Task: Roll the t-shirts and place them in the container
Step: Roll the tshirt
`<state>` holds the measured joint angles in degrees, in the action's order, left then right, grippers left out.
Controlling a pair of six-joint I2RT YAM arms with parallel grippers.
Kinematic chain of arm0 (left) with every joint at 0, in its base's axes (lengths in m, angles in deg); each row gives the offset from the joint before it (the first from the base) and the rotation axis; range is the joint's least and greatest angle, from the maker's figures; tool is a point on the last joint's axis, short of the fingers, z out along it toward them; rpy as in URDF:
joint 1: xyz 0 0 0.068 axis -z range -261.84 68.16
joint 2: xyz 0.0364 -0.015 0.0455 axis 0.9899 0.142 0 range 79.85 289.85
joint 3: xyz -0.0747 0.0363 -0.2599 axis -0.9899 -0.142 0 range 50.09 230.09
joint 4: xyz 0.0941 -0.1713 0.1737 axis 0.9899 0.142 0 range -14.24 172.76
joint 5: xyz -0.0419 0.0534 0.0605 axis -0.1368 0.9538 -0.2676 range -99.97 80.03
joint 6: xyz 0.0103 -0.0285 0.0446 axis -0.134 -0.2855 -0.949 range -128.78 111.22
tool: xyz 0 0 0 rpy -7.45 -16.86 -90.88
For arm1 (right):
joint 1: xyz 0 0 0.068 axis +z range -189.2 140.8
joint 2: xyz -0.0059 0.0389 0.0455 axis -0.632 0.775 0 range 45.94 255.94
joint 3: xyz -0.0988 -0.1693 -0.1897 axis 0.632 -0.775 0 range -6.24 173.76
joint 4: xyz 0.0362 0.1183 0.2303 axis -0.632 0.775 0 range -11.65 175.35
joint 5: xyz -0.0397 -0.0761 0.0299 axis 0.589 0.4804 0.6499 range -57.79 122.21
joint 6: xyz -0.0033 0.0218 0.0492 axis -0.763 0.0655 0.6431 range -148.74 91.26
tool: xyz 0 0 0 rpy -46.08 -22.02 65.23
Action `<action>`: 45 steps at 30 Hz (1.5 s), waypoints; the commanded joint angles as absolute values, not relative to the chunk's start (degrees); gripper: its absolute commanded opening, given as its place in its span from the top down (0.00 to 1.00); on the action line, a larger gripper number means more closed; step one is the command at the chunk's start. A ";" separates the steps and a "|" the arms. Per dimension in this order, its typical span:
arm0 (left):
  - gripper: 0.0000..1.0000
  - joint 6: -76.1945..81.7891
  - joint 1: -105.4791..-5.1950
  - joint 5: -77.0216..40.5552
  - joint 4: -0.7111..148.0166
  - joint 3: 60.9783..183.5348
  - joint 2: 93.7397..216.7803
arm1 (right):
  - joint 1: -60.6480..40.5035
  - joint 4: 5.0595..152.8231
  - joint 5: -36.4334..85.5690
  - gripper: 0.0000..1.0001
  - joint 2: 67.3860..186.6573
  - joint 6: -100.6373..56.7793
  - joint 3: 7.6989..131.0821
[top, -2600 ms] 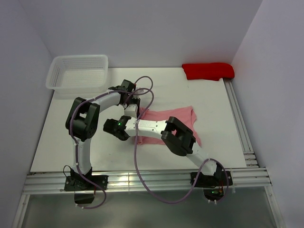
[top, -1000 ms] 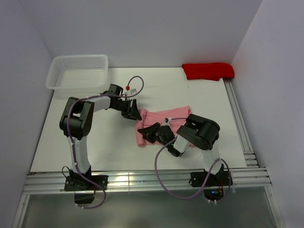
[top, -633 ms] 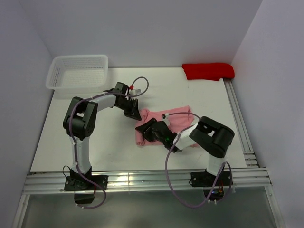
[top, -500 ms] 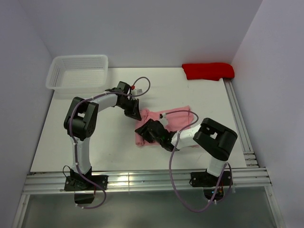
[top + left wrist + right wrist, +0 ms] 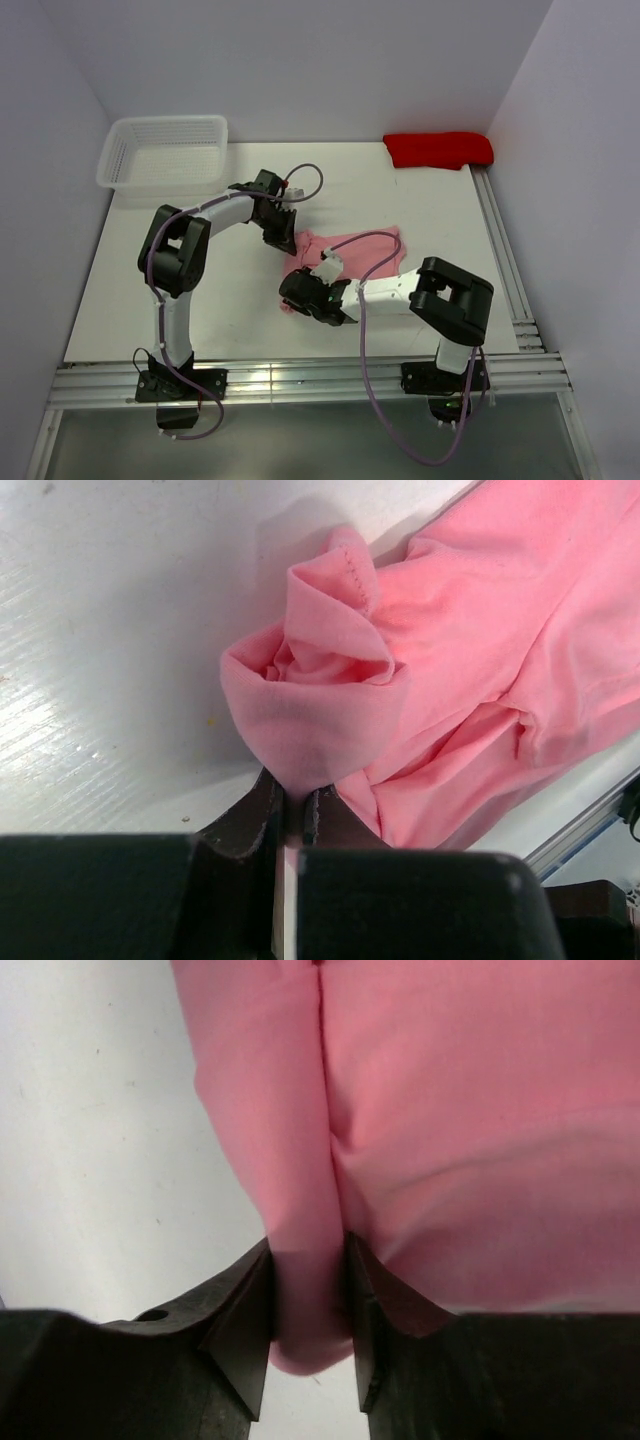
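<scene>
Only your wrist views show the grips: the left pincer (image 5: 293, 802) pinches a bunched corner of the pink t-shirt (image 5: 480, 630), and the right pincer (image 5: 308, 1295) is open around a fold. Overhead, the t-shirt lies mid-way across the desk (image 5: 450, 210), with a red cloth (image 5: 438, 149) at far right.

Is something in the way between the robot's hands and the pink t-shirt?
No, nothing visible is in the way. The left hand pinches a bunched corner of the pink t-shirt, and the right hand has a fold of it loose between its open fingers.
</scene>
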<state>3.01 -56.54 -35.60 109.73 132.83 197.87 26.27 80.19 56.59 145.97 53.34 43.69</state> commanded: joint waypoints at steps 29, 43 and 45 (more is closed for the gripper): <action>1.00 1.68 -54.42 -24.82 111.44 134.46 197.54 | 25.40 118.08 77.47 0.49 157.37 35.16 81.63; 1.00 1.76 -54.41 -25.44 111.70 134.90 198.24 | 24.52 120.70 78.18 0.49 166.52 31.02 89.64; 1.00 1.68 -54.41 -25.61 111.70 134.90 198.42 | 24.43 120.97 77.65 0.49 167.75 30.85 90.17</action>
